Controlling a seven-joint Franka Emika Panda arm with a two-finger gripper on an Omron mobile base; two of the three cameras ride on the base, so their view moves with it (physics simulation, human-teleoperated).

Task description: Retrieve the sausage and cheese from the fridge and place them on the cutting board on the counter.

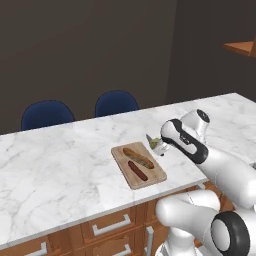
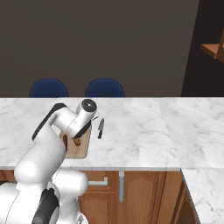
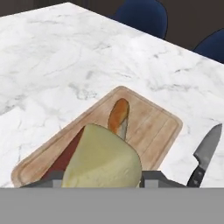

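Note:
My gripper (image 1: 159,146) is shut on the cheese (image 1: 158,144), a pale yellow-green chunk that hangs just above the right edge of the cutting board (image 1: 150,180). In the hand view the cheese (image 3: 103,162) sits between the fingertips, low over the board (image 3: 153,124). The sausage (image 1: 137,170), slim and dark red-brown, lies on the board, and part of it (image 3: 64,158) shows beside the cheese. The board rests on the white marble counter (image 1: 60,165). The fridge is out of view.
A paler orange-brown piece (image 1: 138,157) lies on the board beside the sausage. A knife (image 3: 204,154) lies on the counter just past the board's right edge. Two blue chairs (image 1: 47,114) (image 1: 116,103) stand behind the counter. A wooden shelf (image 1: 242,47) hangs at upper right.

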